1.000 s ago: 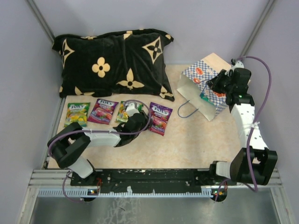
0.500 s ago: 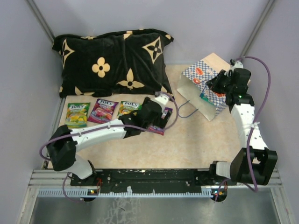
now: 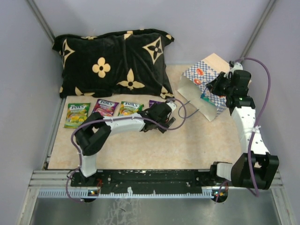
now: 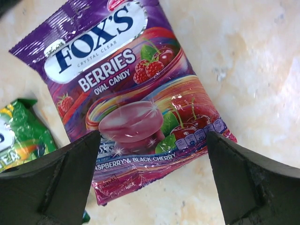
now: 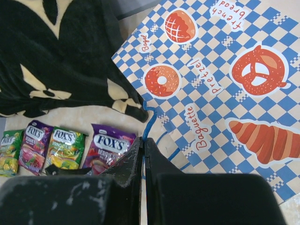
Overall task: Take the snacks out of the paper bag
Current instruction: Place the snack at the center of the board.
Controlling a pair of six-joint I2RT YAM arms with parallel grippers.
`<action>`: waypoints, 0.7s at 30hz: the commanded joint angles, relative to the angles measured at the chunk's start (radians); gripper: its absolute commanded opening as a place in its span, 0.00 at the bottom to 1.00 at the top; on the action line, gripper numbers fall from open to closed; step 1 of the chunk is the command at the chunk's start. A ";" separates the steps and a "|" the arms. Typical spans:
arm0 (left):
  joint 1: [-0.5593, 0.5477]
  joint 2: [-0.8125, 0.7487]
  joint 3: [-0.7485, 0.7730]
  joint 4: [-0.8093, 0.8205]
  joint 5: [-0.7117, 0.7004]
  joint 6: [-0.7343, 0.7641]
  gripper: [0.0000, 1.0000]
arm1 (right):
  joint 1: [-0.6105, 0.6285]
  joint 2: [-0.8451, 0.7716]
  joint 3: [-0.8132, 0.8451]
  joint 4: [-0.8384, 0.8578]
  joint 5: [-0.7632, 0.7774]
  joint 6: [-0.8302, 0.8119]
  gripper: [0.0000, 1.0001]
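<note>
Four snacks lie in a row on the table: a green one (image 3: 77, 114), a magenta one (image 3: 105, 108), a green-orange one (image 3: 129, 108) and a purple berries packet (image 4: 131, 98). My left gripper (image 4: 153, 136) hangs open just above the purple packet (image 3: 153, 102), one finger on each side and nothing held. The paper bag (image 3: 201, 84) lies tipped with its mouth towards the row. A teal bit (image 3: 205, 97) shows in the bag's mouth. My right gripper (image 5: 143, 140) is shut on the paper bag (image 5: 225, 79) at its blue cord handle (image 5: 150, 124).
A black cushion with tan flowers (image 3: 112, 63) fills the back left, close behind the row of packets. Grey walls close in the table on three sides. A metal rail (image 3: 154, 180) runs along the near edge.
My left gripper opened wide and shifted a little to stand over the purple packet. The right arm and the bag have barely moved.
</note>
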 commanded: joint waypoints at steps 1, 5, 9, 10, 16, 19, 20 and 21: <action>0.035 0.045 0.048 0.025 0.095 -0.097 1.00 | 0.004 -0.034 -0.014 0.017 0.003 -0.023 0.00; 0.089 0.058 0.032 0.028 0.151 -0.266 1.00 | 0.003 -0.031 -0.022 0.022 -0.002 -0.020 0.00; 0.113 0.050 -0.011 0.049 0.190 -0.338 1.00 | 0.003 -0.031 -0.022 0.019 -0.002 -0.021 0.00; 0.115 0.045 -0.014 0.046 0.189 -0.343 1.00 | 0.004 -0.032 -0.021 0.019 0.000 -0.021 0.00; 0.115 -0.034 -0.006 0.094 0.251 -0.241 1.00 | 0.004 -0.026 0.007 0.007 0.000 -0.011 0.00; 0.115 -0.089 0.056 0.081 0.279 -0.169 1.00 | 0.008 -0.032 0.032 -0.015 0.008 -0.013 0.00; 0.114 -0.109 0.077 0.088 0.295 -0.144 1.00 | 0.012 -0.036 0.039 -0.026 0.018 -0.019 0.00; 0.114 -0.131 0.084 0.107 0.311 -0.117 1.00 | 0.018 -0.043 0.046 -0.037 0.032 -0.025 0.00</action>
